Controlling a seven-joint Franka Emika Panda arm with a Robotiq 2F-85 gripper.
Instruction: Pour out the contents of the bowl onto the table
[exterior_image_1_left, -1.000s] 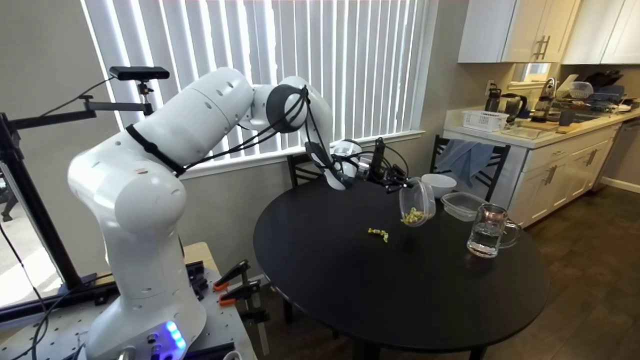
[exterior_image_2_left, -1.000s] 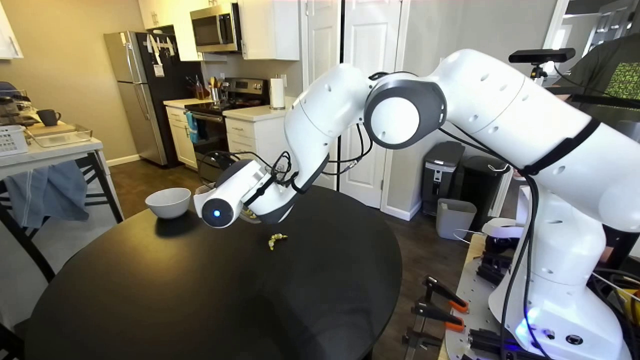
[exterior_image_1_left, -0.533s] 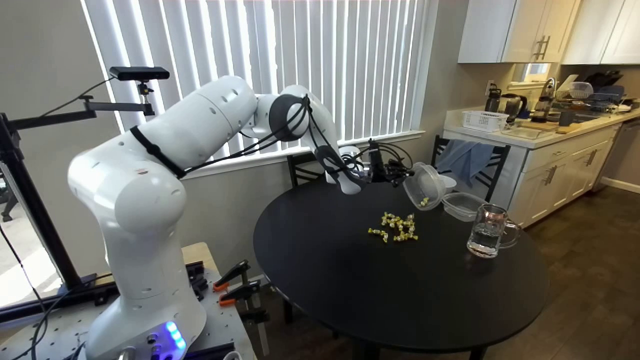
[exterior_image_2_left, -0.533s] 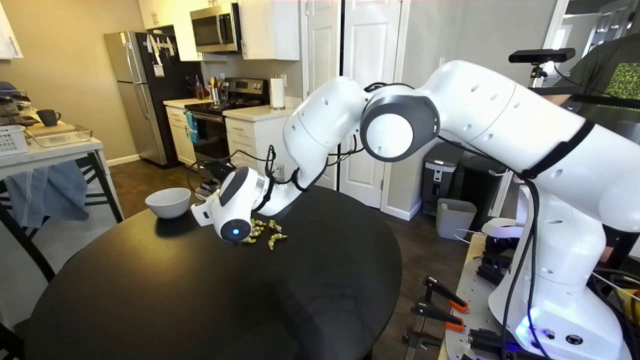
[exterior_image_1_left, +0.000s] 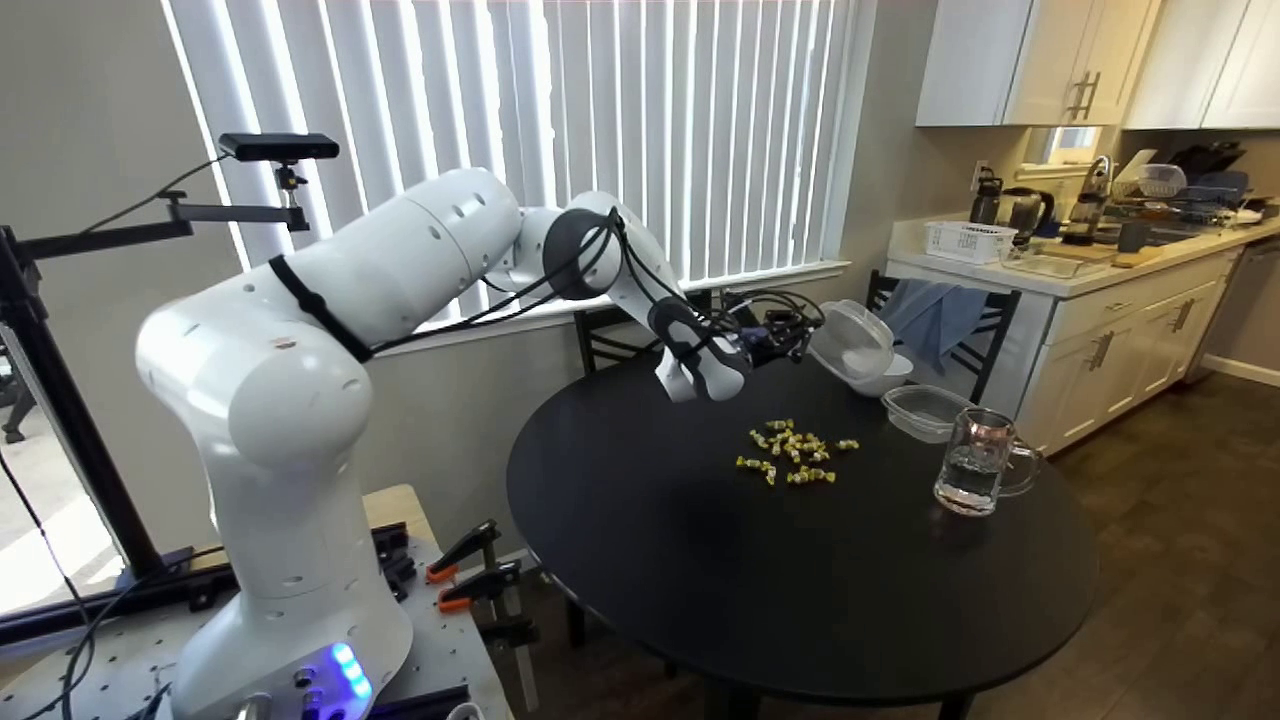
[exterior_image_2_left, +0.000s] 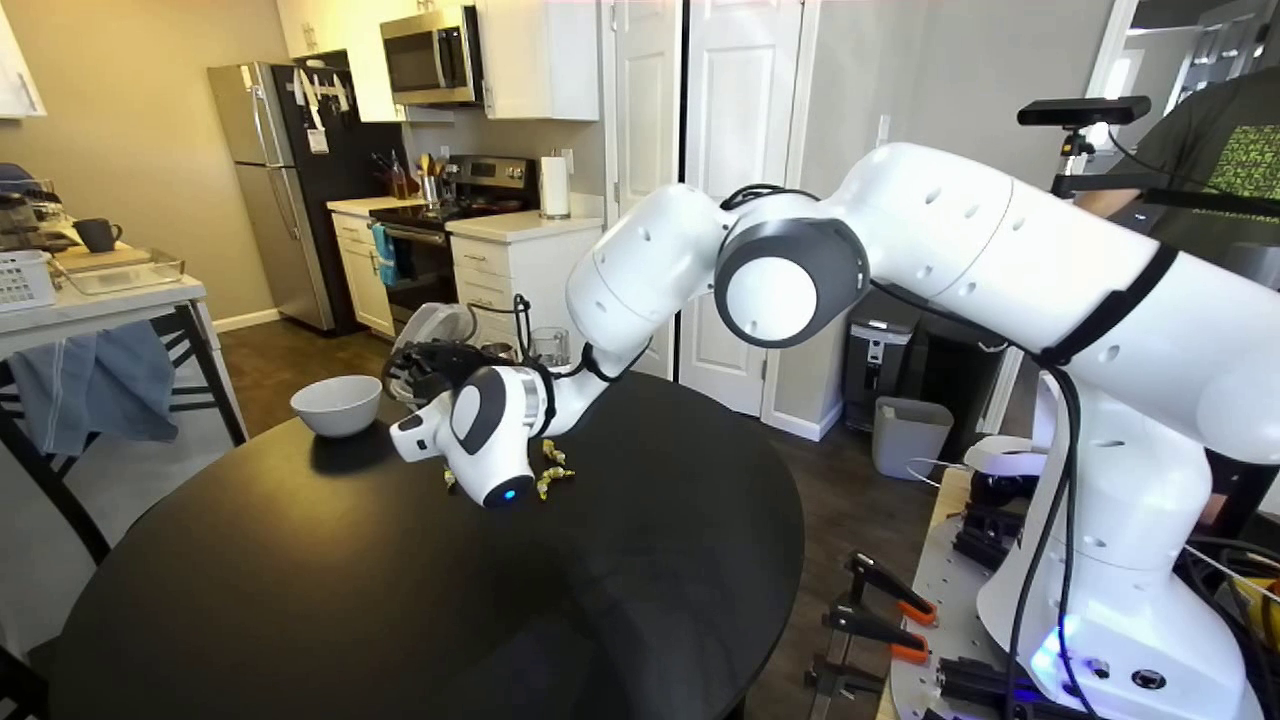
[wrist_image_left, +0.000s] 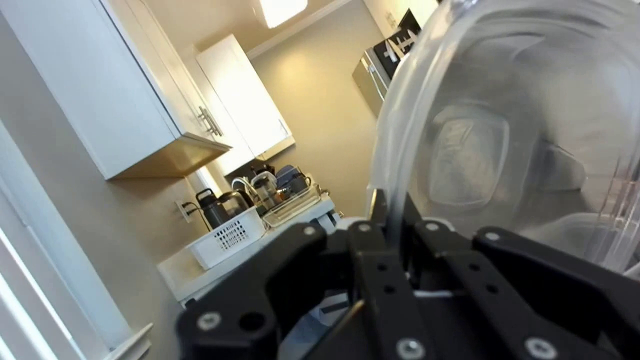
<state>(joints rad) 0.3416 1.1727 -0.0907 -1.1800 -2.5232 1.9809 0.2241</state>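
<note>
- Hand (wrist_image_left: 395, 220): jaws nearly together, gripping the rim of a clear bowl (exterior_image_1_left: 853, 340).
- Clear bowl: tilted, raised, beyond the jaws.
- Yellow sweets (exterior_image_1_left: 793, 451): scattered on black surface (exterior_image_1_left: 850, 580), lower than the hand, apart.

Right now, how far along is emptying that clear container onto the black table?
Done, it seems: the yellow pieces lie on the black table, and none show inside the clear container. In hand: the end effector grips that container's edge, holding it raised and tilted. Left: probably just setting it down.
</note>
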